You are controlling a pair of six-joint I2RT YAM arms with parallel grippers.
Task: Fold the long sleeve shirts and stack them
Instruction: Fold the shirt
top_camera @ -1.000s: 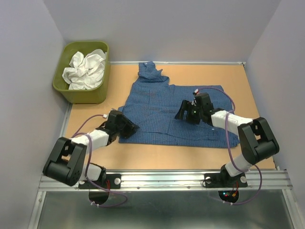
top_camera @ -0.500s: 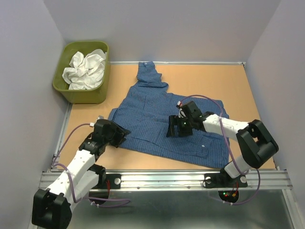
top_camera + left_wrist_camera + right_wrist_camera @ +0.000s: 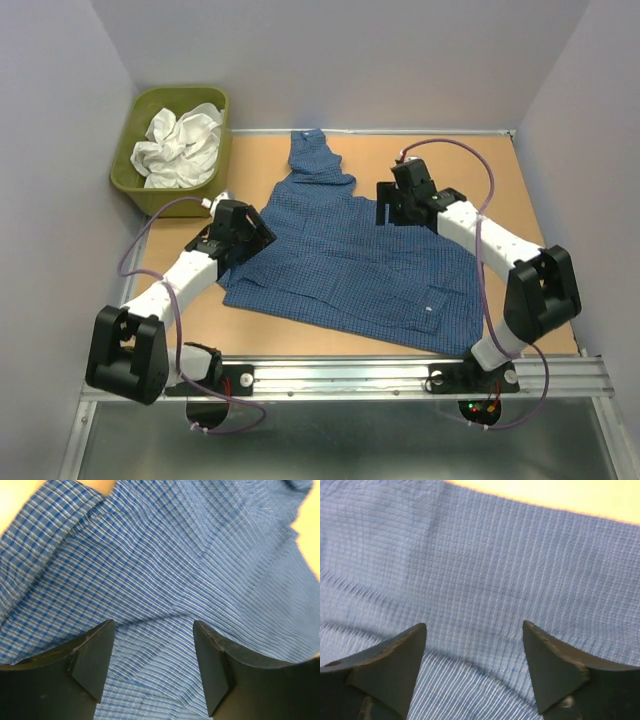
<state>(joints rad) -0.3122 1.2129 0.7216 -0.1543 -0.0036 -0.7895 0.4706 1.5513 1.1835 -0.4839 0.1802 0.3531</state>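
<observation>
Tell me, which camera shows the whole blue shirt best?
The top external view: the blue shirt lies spread out, nearly all visible. Both wrist views show only close patches of its checked cloth.

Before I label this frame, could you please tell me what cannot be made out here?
- Top view: the crumpled white cloth garment in the olive-green plastic tub hides its own sleeves.
- Top view: the left arm and right arm cover parts of the dark blue checked cotton shirt.
- Wrist views: the frame edges cut off the shirt; whether the left fingers or right fingers touch it is unclear.
</observation>
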